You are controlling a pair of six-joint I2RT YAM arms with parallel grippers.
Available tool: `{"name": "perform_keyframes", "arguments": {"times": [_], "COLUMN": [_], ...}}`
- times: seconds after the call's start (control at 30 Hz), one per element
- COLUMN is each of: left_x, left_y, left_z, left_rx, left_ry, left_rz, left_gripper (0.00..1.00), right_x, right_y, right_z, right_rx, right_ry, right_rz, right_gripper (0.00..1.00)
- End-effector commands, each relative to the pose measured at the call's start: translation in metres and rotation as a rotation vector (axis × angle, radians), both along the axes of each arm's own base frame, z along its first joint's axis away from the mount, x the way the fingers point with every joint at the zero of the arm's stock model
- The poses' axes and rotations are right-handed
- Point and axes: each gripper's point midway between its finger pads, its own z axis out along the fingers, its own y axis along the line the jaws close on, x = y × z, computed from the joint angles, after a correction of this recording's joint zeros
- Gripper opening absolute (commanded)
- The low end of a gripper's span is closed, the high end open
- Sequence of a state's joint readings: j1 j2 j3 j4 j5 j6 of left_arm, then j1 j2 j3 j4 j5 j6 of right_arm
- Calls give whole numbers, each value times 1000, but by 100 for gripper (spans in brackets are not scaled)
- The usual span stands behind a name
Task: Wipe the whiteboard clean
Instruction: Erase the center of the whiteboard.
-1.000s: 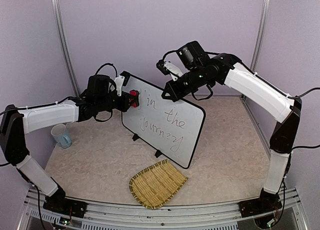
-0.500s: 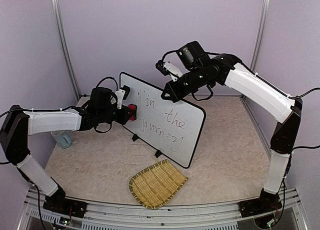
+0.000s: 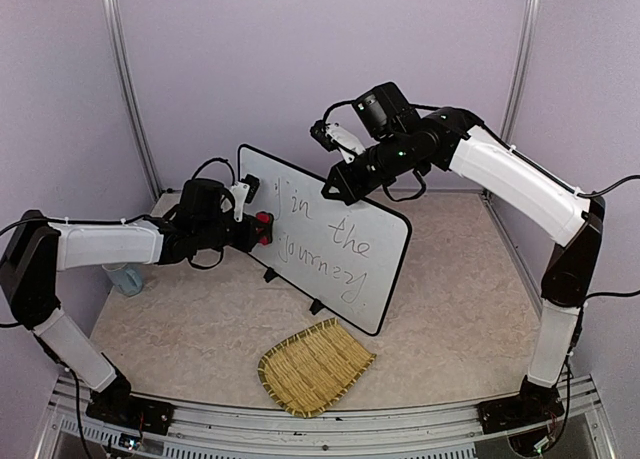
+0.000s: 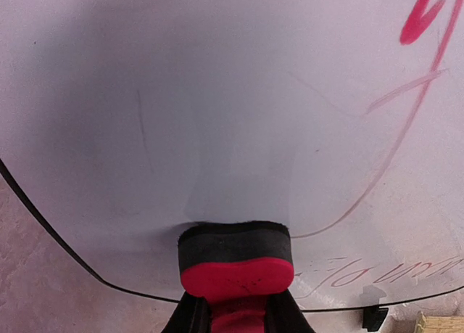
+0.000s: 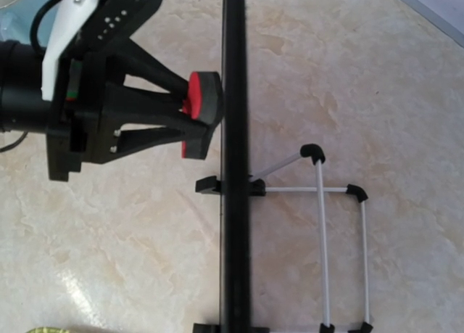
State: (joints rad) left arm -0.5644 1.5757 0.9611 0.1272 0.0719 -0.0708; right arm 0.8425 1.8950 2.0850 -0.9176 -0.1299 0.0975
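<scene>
Now the left arm (image 3: 105, 244) sits lower than a second ago. It covers the top of the 1 pale blue cup (image 3: 124, 278) at far left, which showed more fully then. The left gripper (image 3: 260, 225) clamps 1 red-and-black eraser (image 3: 265, 226), pressed against the whiteboard (image 3: 390, 247) lower on its left end than before. The 1 board stands upright on 2 black feet (image 3: 270, 274) in the middle of the table (image 3: 450, 309), and its dark writing reads "in the journey". In front of it lies 1 woven straw tray (image 3: 315, 367). The right gripper (image 3: 331, 190) has not moved, its jaws closed on the board's top rim.
</scene>
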Motion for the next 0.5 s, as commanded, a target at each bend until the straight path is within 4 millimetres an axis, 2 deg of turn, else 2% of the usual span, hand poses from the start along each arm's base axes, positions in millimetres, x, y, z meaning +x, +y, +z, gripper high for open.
{"name": "perform_keyframes", "arguments": {"times": [0.0, 0.1, 0.2, 0.47], "left_x": [-4, -7, -9, -16], "left_y": [-5, -6, -9, -30], "left_z": [-13, -19, -15, 29], "left_rx": [-24, -34, -47, -92], "left_ry": [23, 32, 25, -50], "left_rz": [-7, -11, -20, -73], "left_gripper": [16, 16, 15, 16], "right_x": [-20, -20, -19, -20], "right_y": [1, 1, 1, 3], "right_z": [-29, -30, -30, -31], "right_rx": [-104, -106, -105, -103], "right_ry": [44, 45, 44, 50], "right_rz": [81, 82, 81, 81], "right_gripper": [0, 0, 0, 0]}}
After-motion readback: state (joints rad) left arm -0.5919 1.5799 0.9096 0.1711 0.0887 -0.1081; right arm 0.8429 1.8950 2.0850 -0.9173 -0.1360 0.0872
